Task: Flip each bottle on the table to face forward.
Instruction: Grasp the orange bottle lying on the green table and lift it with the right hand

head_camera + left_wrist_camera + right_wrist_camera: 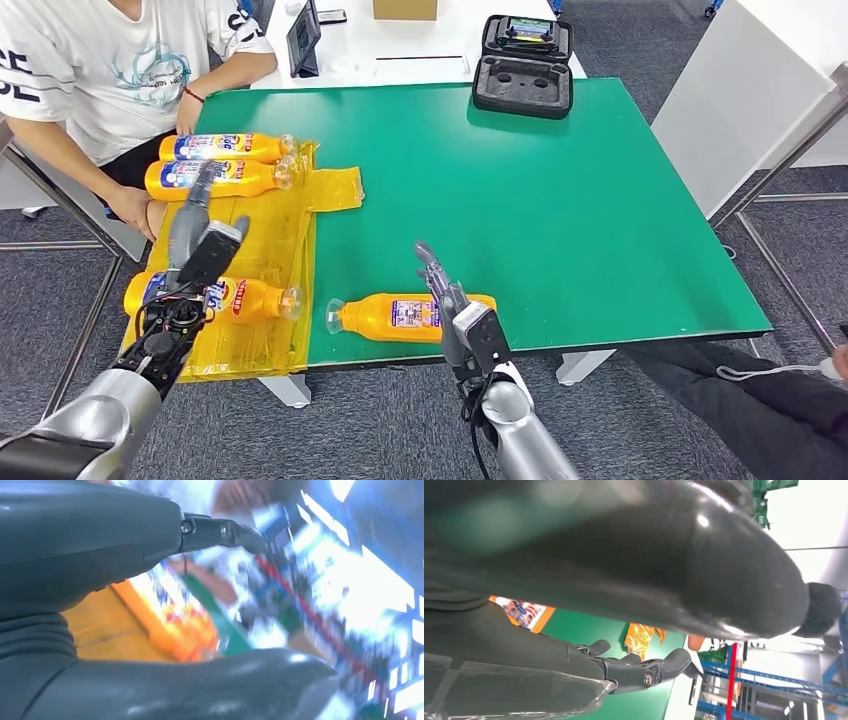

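1. My right robot hand (pixel 447 300) hovers over the near bottle (pixel 405 316), fingers apart, holding nothing. That bottle lies at the tabletop (pixel 560 220) edge; a clumsy push could roll it off.
2. My left robot hand (pixel 195 240) hangs released above three bottles on the yellow sheet (pixel 285 250).
3. The labels' fine print is too small to read.

From my head cam: table (pixel 600 200) dead ahead, with a plastic sheet (pixel 270 250) laid along its 9 o'clock edge. Two bottles (pixel 225 147) (pixel 215 178) lie side by side at the sheet's 12 o'clock end, a third bottle (pixel 245 298) near its 6 o'clock end. A fourth bottle (pixel 405 315) lies on the bare table just at 3 o'clock of that one. An open case (pixel 522 85) sits at the far edge, a person (pixel 100 70) at 10 o'clock.
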Controlling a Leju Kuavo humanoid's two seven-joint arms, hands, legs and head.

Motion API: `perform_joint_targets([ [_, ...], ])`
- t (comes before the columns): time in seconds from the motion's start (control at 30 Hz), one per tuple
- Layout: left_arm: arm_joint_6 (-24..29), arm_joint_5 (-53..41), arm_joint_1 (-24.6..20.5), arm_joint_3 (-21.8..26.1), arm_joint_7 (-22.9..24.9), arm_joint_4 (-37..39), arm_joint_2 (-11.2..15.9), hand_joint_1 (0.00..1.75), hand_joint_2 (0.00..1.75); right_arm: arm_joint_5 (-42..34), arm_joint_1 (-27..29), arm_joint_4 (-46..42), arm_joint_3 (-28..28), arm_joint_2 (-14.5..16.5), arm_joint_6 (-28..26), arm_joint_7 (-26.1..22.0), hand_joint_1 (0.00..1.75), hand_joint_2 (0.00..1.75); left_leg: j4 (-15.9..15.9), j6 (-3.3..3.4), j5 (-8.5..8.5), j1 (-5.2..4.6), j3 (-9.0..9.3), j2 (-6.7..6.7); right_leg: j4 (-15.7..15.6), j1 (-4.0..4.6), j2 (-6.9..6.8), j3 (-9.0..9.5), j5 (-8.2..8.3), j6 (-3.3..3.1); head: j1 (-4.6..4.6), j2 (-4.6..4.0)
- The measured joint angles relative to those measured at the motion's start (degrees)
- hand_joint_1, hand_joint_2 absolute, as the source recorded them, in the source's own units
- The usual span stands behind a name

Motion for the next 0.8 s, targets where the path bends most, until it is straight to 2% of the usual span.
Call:
perform_joint_targets([
  [0.1, 2.8, 1.4, 1.9, 0.7, -0.1, -5.8, -0.2, 0.0, 0.0, -0.9, -0.7, 0.7, 0.8, 0.0, -0.3, -0.3, 0.0, 0.0, 0.0, 0.0, 0.0, 0.01, -0.02, -0.03, 0.0, 0.01, -0.03, -0.03, -0.01, -0.01, 0.0, 0.0],
  [0.3, 3.1, -1.9, 4.9, 3.2, -0.1, -14.4, -1.0, 0.0, 0.0, -1.3, -1.4, 1.7, 2.0, 0.0, -0.6, -0.5, 0.0, 0.0, 0.0, -0.01, 0.01, 0.05, -0.03, 0.01, 0.0, 0.03, -0.01, -0.05, -0.02, -0.03, -0.01, 0.0],
  [0.6, 3.1, -8.5, 12.1, 10.6, -0.1, -38.1, -6.6, 0.0, 0.0, -0.2, -2.5, 2.6, 3.4, -0.5, -1.8, 0.2, 0.0, 0.0, 0.0, 0.0, 0.0, 0.04, -0.09, 0.0, 0.0, 0.01, -0.02, -0.08, -0.02, -0.02, 0.0, 0.0],
  [0.73, 3.1, -8.0, 15.0, 11.9, -0.1, -47.8, -9.1, 0.0, 0.0, 5.4, -2.9, 1.8, 4.0, -1.9, -3.4, 4.8, 0.0, 1.75, 0.0, 0.01, -0.01, 0.01, -0.1, -0.01, 0.0, 0.0, -0.02, -0.08, -0.02, -0.02, 0.0, 0.0],
  [0.8, 3.1, -5.3, 16.6, 12.0, -0.1, -50.4, -9.8, 0.0, 0.0, 8.7, -3.4, 0.8, 4.3, -3.4, -3.5, 7.9, 0.0, 1.75, 0.0, 0.01, -0.01, -0.01, -0.1, -0.02, 0.0, 0.0, -0.02, -0.08, -0.01, -0.01, -0.02, 0.0],
])
